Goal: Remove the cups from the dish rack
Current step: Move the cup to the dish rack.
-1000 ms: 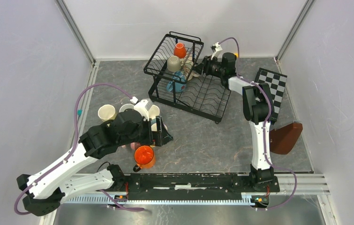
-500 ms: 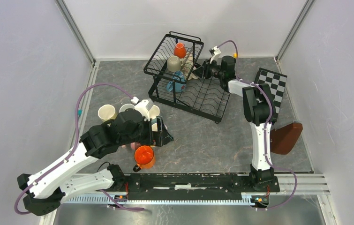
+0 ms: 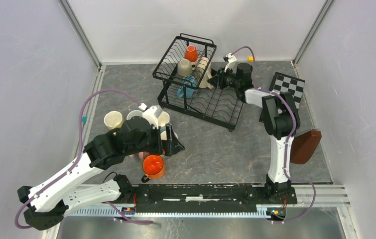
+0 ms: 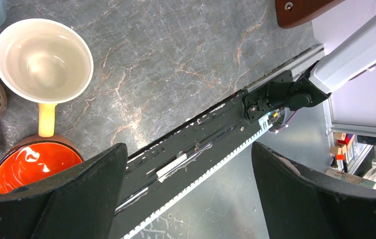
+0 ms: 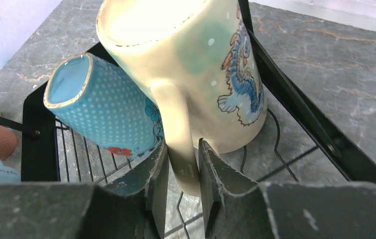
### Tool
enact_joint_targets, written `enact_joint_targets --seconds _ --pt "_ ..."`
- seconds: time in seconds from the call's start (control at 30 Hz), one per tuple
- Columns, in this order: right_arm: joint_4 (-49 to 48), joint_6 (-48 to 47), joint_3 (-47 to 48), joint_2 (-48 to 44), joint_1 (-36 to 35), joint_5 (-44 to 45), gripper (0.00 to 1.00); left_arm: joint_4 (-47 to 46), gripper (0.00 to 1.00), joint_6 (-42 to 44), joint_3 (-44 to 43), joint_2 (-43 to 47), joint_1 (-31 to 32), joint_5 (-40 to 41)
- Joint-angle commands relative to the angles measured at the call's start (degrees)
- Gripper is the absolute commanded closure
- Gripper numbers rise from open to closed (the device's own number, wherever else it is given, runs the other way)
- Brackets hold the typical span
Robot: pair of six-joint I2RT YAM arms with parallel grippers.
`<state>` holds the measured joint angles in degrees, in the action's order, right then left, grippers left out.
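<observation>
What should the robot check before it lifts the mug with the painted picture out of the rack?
1. Right tool on the handle of the cream mug: ok, pressed on both sides.
2. Blue dotted mug free of the cream mug: not ok, it seems to lean on it and may roll.
3. Dish rack wires out of the lifting path: cannot tell.
4. Left tool open, holding nothing: ok.
</observation>
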<state>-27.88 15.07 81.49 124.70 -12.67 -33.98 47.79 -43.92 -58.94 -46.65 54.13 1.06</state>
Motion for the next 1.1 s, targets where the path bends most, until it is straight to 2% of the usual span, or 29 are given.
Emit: enact_joint_targets --seconds 0.0,0.4,0.63,0.77,1.07 --pt "0.7 -3.1 -3.3 -6.8 0.8 7.0 0.79 -3.0 0.00 -0.6 0.8 0.7 0.2 -0.8" --pt "4.7 -7.7 -17.2 -18.1 0.6 16.1 0.79 -5.9 0.00 -0.6 2.5 0.8 0.3 -3.7" --pt "15.1 -9.6 -14.6 -18.9 -0.8 24.4 0.72 -6.8 0.00 -0.6 3.4 1.4 0.2 -4.1" --pt "19.0 -10.0 -11.6 -16.9 -1.5 27.7 0.59 -6.8 0.00 -0.6 3.5 1.9 0.2 -4.1" --pt "24.5 -10.0 -4.3 -11.9 -2.8 31.1 0.45 -6.9 0.00 -0.6 3.7 2.9 0.2 -3.9"
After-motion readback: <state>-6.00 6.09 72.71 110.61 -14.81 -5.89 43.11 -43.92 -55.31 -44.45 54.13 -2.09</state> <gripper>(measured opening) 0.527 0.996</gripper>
